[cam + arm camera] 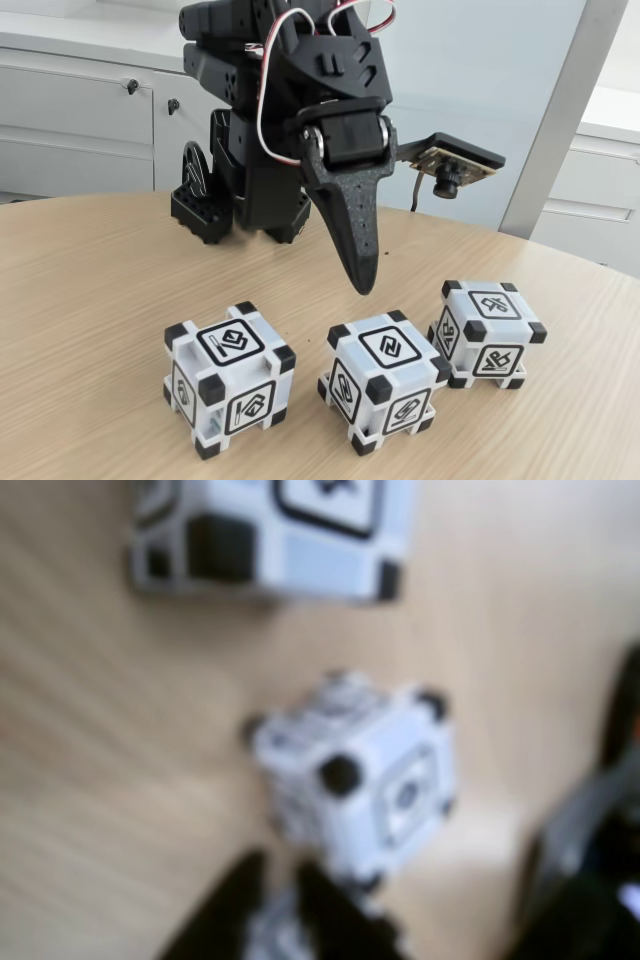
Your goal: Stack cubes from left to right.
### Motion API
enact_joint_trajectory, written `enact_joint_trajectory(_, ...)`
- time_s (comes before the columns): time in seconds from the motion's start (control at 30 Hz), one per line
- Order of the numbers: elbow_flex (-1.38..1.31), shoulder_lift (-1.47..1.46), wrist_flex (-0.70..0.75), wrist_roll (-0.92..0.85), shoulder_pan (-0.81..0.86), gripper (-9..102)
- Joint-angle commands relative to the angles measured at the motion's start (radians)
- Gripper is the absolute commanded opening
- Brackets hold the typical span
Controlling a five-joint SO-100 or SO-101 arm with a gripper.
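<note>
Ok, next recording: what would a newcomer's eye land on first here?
In the fixed view, three alike cubes stand unstacked in a row on the wooden table: the left cube, the middle cube and the right cube. Behind them the black arm hangs its pointed pincer above the table, just behind the middle cube, holding nothing. The wrist view is blurred, with one cube centre frame.

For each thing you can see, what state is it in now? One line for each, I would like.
left cube: upright on the table, unstacked, apart from the others.
middle cube: upright on the table, unstacked.
right cube: upright on the table, unstacked.
gripper: raised above the table behind the cubes, holding nothing; open or shut cannot be told.
table: bears all three cubes.
</note>
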Motion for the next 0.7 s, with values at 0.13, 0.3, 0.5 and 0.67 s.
enact_joint_trajectory(0.13, -0.009, 0.006, 0.006, -0.067, 0.000, 0)
enact_joint_trajectory(0.3, -0.009, 0.006, 0.006, -0.067, 0.000, 0)
enact_joint_trajectory(0.5, -0.009, 0.006, 0.006, -0.037, 0.005, 0)
enact_joint_trajectory(0.67, -0.009, 0.006, 0.005, -0.072, 0.006, 0)
